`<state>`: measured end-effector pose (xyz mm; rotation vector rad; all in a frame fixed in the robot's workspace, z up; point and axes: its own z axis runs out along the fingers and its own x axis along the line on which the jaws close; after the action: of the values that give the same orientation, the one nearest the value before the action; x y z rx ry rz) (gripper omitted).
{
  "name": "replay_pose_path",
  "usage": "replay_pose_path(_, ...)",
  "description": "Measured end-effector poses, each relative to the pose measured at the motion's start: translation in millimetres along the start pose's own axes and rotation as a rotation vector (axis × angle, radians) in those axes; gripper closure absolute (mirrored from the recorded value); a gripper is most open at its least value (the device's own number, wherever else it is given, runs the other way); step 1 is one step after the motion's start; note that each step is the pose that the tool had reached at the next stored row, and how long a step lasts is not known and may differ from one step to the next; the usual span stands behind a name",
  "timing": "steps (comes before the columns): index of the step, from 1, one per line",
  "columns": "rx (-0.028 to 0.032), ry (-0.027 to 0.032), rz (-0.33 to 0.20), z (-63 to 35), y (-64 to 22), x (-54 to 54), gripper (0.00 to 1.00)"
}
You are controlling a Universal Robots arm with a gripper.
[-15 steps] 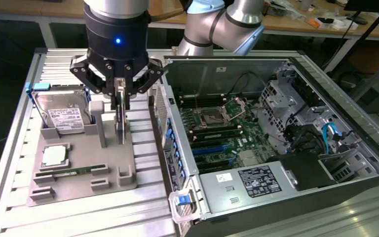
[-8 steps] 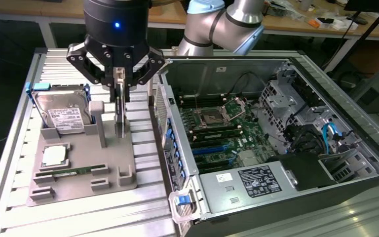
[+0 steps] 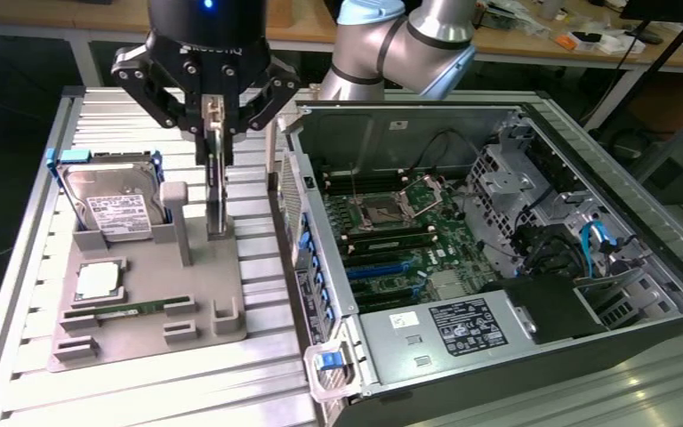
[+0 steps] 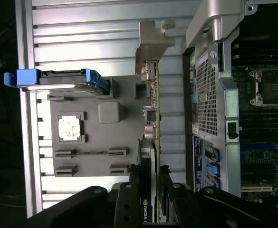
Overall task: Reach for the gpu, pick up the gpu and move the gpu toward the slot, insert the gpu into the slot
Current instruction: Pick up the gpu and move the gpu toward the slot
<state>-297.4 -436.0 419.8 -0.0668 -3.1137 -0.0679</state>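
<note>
My pincer point(image 3: 214, 132), upper left of frame, grips the gpu point(image 3: 217, 187) by its top edge. The card stands upright, seemingly seated in the gray stand point(image 3: 152, 298) on the counter point(image 3: 140, 391). The blue slot point(image 3: 372, 267) is mid-frame inside the case point(image 3: 437, 120). Reach done; carry and insertion not yet.

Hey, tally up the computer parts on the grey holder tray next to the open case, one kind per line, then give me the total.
gpu: 1
hard drive: 1
CPU chip: 1
memory stick: 1
Total: 4
</note>
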Motion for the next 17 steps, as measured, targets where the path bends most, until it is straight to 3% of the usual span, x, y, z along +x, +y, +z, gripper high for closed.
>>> replay_pose_path(6,0.0000,-0.0001,0.000,-11.3,0.6,0.1,0.73)
replay_pose_path(14,0.0000,-0.0001,0.000,-35.8,1.7,-0.4,0.73)
replay_pose_path(17,-0.0001,-0.0005,0.000,-38.4,1.7,-1.3,0.73)
